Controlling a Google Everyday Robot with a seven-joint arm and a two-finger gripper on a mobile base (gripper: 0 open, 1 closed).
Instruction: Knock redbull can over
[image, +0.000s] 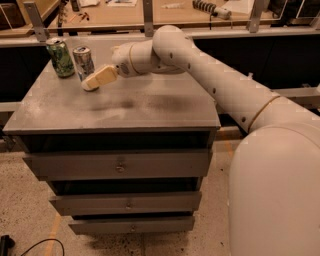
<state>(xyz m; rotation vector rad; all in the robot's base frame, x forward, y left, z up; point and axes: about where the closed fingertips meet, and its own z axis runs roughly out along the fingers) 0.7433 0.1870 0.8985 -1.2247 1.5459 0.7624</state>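
The redbull can (83, 61), slim and silver-grey with dark bluish markings and a shiny top, stands upright at the back left of the grey cabinet top (125, 107). My gripper (92, 82), with cream-coloured fingers, hangs a little way above the top, right beside the can's lower right side, touching it or nearly so. My white arm reaches in from the right across the back of the cabinet.
A green-patterned can (60, 57) stands upright just left of the redbull can. The cabinet has three drawers (120, 165) below. A wooden workbench (150, 12) runs behind it. A black cable (30, 246) lies on the speckled floor at lower left.
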